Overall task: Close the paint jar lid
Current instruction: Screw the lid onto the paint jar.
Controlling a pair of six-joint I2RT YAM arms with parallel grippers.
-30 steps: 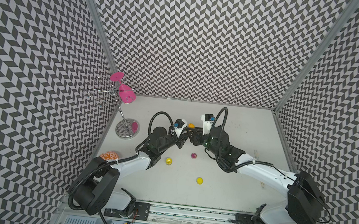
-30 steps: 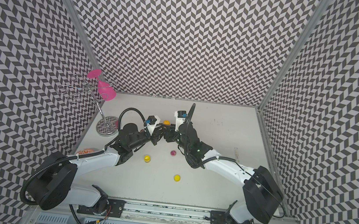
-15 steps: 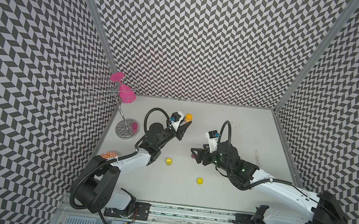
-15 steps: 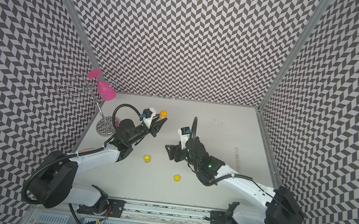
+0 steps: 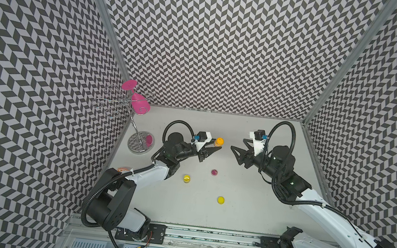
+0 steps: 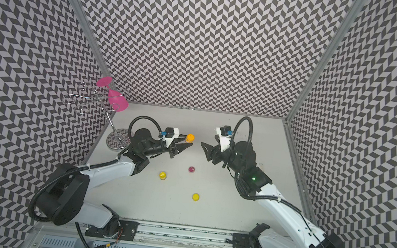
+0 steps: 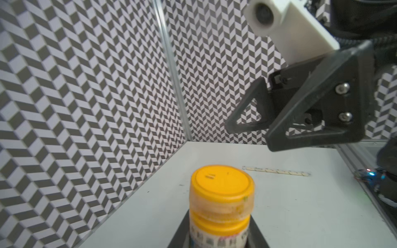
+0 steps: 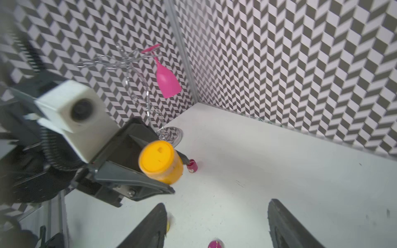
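Left gripper (image 5: pixel 216 146) clamps the orange paint jar (image 5: pixel 219 142), lid (image 7: pixel 222 180) on top; right gripper (image 5: pixel 238 144) hangs open, empty, nearby

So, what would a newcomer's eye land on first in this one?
The black-and-white zigzag walls all round hit first. Then the orange jar, capped, clamped in the left tool mid-table, and the pink glass hanging upside down from a wire rack in the back left corner.
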